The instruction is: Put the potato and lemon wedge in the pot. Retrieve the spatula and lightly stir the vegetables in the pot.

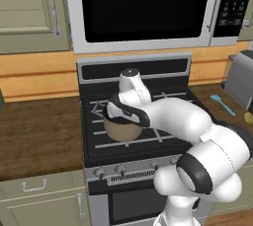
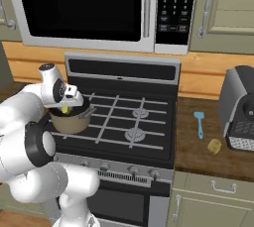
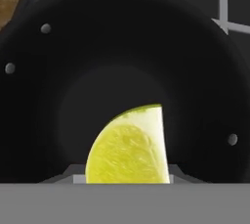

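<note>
- Left and right base views: behind the arm, looking forward and down, sharing the stove and pot.
- Hand view: close, straight down into pot.

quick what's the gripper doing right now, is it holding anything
Gripper: closed on the lemon wedge, held over the dark inside of the pot.

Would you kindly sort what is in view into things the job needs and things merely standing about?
Job:
lemon wedge, held by the gripper over the pot
potato on the counter
spatula beside it

Standing about:
microwave
coffee machine
stove
</note>
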You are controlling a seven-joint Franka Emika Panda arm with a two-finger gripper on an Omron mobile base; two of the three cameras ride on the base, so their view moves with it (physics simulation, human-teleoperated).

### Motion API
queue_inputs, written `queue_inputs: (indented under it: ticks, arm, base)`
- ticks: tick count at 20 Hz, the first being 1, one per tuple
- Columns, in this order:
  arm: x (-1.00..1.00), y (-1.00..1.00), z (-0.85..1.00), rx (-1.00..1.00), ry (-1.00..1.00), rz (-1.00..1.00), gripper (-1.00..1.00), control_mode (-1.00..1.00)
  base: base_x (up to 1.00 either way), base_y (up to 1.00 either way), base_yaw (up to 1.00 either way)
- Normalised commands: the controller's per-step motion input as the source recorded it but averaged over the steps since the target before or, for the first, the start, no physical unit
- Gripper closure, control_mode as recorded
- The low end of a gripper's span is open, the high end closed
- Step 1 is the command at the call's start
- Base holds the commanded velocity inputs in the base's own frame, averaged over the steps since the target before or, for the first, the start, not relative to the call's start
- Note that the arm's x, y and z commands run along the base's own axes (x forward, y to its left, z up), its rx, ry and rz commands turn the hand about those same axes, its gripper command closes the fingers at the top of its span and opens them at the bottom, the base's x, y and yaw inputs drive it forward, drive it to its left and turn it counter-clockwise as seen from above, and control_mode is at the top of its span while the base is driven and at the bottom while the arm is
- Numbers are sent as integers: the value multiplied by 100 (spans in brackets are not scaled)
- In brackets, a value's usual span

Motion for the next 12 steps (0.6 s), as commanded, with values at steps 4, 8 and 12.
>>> queue_inputs:
  ticks: [4,8,12]
  arm:
    - [21,0,-39,-1,0,0,100,-100]
    - [2,0,-4,0,-1,0,-100,-100]
    - [0,-5,9,0,-2,0,-100,-100]
  base:
    - [0,0,0]
    - [0,0,0]
    - [0,0,0]
